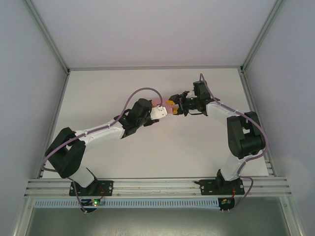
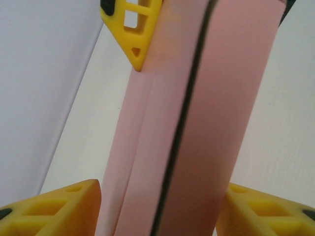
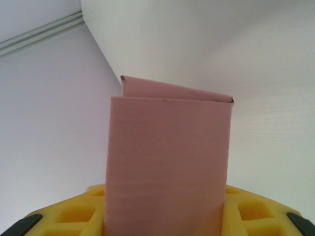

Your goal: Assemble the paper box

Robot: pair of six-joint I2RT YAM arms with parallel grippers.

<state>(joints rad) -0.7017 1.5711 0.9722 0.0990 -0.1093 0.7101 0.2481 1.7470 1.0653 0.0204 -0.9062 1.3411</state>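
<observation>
The paper box point(image 1: 159, 103) is a small pink card box held in the air between both arms above the middle of the table. In the left wrist view the box point(image 2: 197, 123) runs up the frame, with a dark seam between two of its faces. My left gripper point(image 2: 162, 189) has a yellow finger on each side of it. The right gripper point(image 2: 133, 29) is shut on its far end. In the right wrist view the box point(image 3: 170, 147) stands between the yellow fingers of my right gripper point(image 3: 165, 194), shut on it, with a flap edge at the top.
The white table point(image 1: 147, 157) lies inside a frame with grey walls to the left, right and back. A metal rail point(image 1: 157, 186) runs along the near edge by the arm bases. Both arms bend inward and meet at the table's middle.
</observation>
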